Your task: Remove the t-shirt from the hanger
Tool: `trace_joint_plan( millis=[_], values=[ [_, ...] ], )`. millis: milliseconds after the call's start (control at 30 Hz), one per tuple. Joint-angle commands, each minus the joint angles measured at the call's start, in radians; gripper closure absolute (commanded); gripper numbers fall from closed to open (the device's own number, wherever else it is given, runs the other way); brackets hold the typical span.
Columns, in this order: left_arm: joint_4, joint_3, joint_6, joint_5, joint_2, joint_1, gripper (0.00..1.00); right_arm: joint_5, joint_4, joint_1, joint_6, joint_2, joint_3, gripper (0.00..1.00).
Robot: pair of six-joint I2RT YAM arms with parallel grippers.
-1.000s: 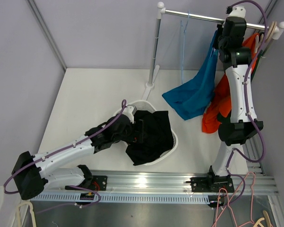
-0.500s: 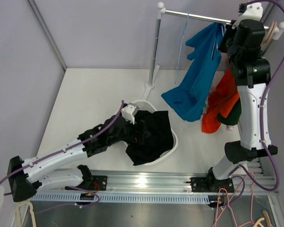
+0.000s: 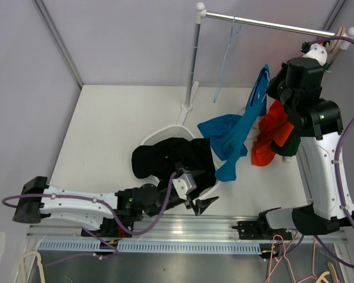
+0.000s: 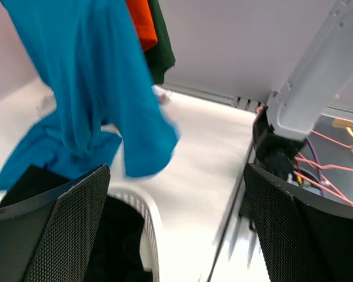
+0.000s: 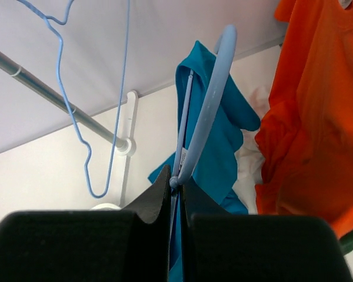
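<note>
Off rail, hanger clamped at hook by right gripper; blue t-shirt judged not yet stripped from it; left gripper spread wide, empty, near basket

— The blue t-shirt in the left wrist view: are its edges readable?
— No. It is smeared, worst at its 5 o'clock corner, and the frame's 12 o'clock edge crops it.
— The basket?
— Just a blurred strip of white rim. A finger of the left gripper, at 7 o'clock, covers the rest.
— The hanger?
— In the right wrist view its lower part vanishes inside the pinched right gripper. From above, those fingertips cannot be made out.
</note>
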Motion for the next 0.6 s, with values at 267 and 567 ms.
trace_joint_plan(
  millis=[267,567],
  values=[
    [0.482,0.168,0.171,-0.164,0.440,0.003,0.00,-0.016,-0.014,0.037,0.095,-0.111,-0.016,1.00],
    [0.511,0.372,0.292,-0.271,0.571,0.020,0.38,-0.018,-0.053,0.046,0.103,-0.125,-0.014,1.00]
  ],
)
